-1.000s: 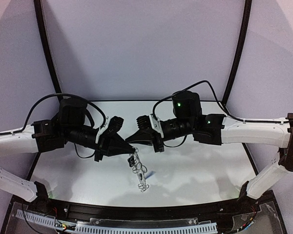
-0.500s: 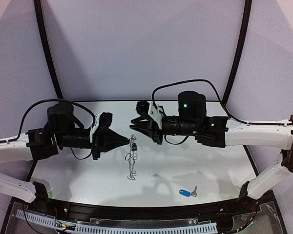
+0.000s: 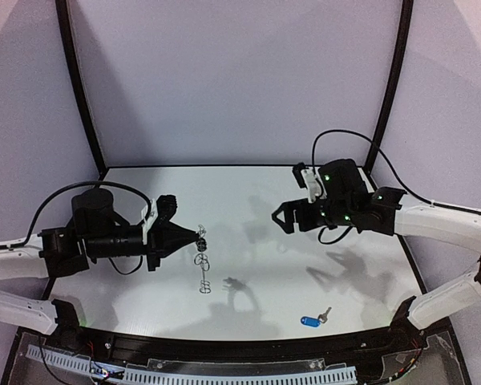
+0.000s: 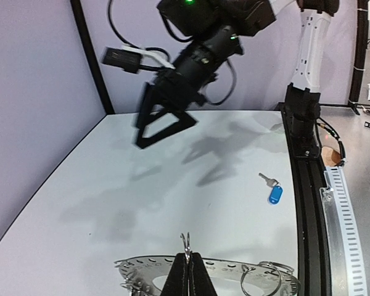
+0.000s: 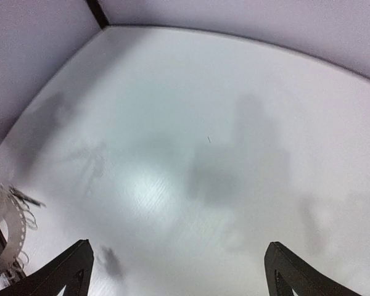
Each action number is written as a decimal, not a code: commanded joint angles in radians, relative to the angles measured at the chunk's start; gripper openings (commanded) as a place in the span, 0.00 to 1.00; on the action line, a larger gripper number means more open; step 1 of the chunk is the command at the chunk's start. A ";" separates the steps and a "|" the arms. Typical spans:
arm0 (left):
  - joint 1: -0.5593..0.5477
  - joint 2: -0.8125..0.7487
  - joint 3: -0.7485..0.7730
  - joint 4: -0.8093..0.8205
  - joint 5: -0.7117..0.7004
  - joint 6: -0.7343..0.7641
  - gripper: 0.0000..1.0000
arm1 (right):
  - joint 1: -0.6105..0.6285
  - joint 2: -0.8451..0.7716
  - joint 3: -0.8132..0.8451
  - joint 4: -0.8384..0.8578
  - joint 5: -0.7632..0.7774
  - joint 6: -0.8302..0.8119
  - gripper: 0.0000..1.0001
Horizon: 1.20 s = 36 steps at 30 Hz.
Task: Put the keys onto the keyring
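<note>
We are pinching the keyring (image 4: 219,266) by its rim in our left gripper (image 3: 196,235), holding it above the bench (image 3: 361,273). Our right gripper (image 3: 279,220) is hovering well apart, jaws spread and empty. The blue-tagged key (image 3: 313,320) is lying near the bench's front edge

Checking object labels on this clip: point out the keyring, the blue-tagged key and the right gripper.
keyring (image 4: 149,267), left wrist view, on its perforated rim.
blue-tagged key (image 3: 309,322), top external view, on the blue tag.
right gripper (image 3: 279,222), top external view, midway between its open fingertips.
</note>
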 commanded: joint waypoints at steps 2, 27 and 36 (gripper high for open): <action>-0.003 -0.009 -0.035 0.049 -0.071 -0.042 0.01 | -0.006 -0.054 -0.008 -0.579 0.128 0.346 0.98; -0.002 0.029 -0.031 0.020 -0.085 -0.071 0.01 | 0.084 0.139 -0.336 -0.311 -0.291 0.737 0.48; -0.003 -0.012 -0.055 0.004 -0.127 -0.107 0.01 | 0.083 0.359 -0.022 -0.267 -0.234 0.385 0.42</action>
